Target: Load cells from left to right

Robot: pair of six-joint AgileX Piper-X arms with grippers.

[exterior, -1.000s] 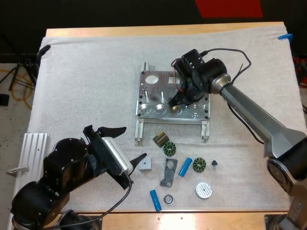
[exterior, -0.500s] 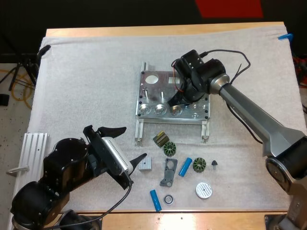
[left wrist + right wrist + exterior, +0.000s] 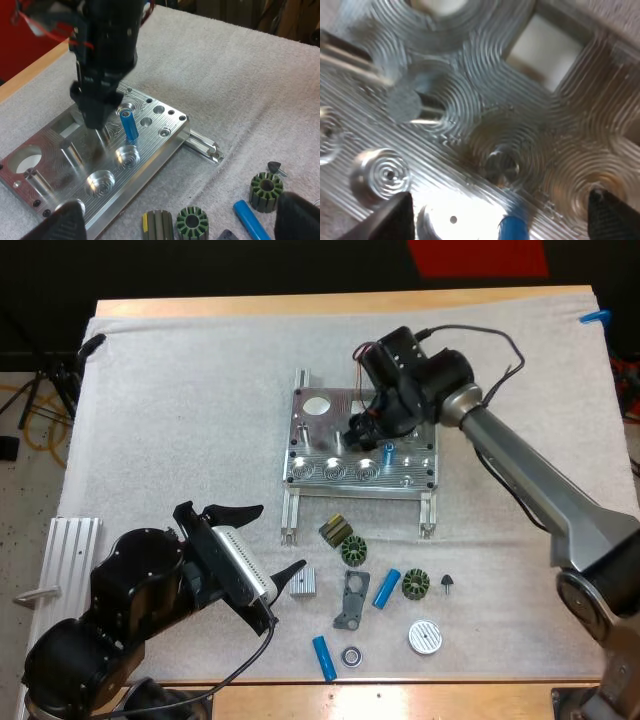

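The metal fixture (image 3: pixel 325 425) lies mid-mat with round pockets along its near edge. One blue cell (image 3: pixel 388 452) stands upright in a pocket right of the three empty ones; in the left wrist view the same cell (image 3: pixel 128 125) leans slightly. My right gripper (image 3: pixel 365 432) hovers over the plate just left of that cell, open, and its dark fingers (image 3: pixel 395 216) stand wide of the cell's top (image 3: pixel 512 230). Two more blue cells (image 3: pixel 386 587) (image 3: pixel 323 657) lie on the mat. My left gripper (image 3: pixel 262 540) is open near the front, holding nothing.
Green stators (image 3: pixel 354 552) (image 3: pixel 416 585), a yellow-marked part (image 3: pixel 336 530), a grey bracket (image 3: pixel 350 600), a ribbed block (image 3: pixel 303 582), a silver disc (image 3: pixel 424 637), a small ring (image 3: pixel 351 655) and a black cone (image 3: pixel 447 583) lie before the fixture. An aluminium rail (image 3: pixel 70 560) sits at the left edge.
My right gripper has drawn back and up from the fixture's near row, uncovering a blue cell standing in its pocket. The left arm has not moved.
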